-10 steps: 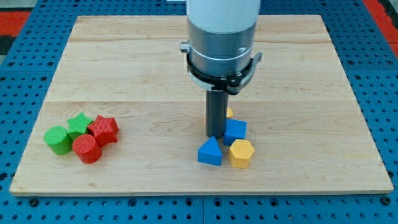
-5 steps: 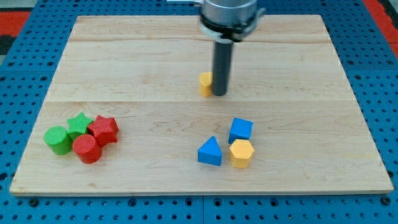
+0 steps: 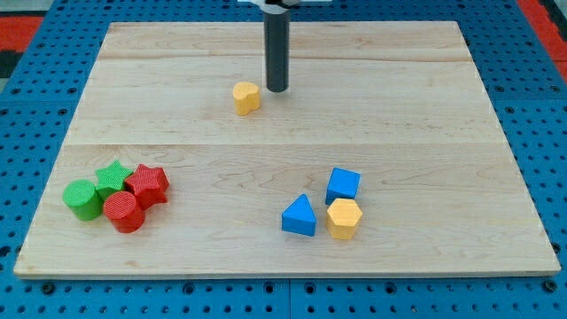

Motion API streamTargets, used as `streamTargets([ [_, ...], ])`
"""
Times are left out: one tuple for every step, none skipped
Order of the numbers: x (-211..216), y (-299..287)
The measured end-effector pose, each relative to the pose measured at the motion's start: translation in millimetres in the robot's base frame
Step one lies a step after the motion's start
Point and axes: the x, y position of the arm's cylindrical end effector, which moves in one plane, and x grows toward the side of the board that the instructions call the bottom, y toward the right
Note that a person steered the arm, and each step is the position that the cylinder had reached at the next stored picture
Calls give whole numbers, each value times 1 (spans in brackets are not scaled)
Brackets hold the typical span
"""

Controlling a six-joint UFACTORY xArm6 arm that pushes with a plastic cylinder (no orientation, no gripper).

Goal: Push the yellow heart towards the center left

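Observation:
The yellow heart (image 3: 246, 97) lies on the wooden board in the upper middle, a little left of centre. My tip (image 3: 276, 90) stands just to the right of it and slightly toward the view's top, with a small gap between them. The dark rod rises out of the view's top edge.
A blue cube (image 3: 343, 185), a blue triangle (image 3: 299, 216) and a yellow hexagon (image 3: 344, 218) cluster at the lower right of centre. A green cylinder (image 3: 82, 198), green star (image 3: 112, 176), red star (image 3: 148, 183) and red cylinder (image 3: 123, 212) cluster at the lower left.
The yellow heart has moved from beside the blue cube up and to the left across the board. My tip moved up and left with it, and the arm's body has left the view.

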Motion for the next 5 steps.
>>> streamTargets([
  [21, -10],
  [35, -25],
  [35, -72],
  [36, -93],
  [62, -58],
])
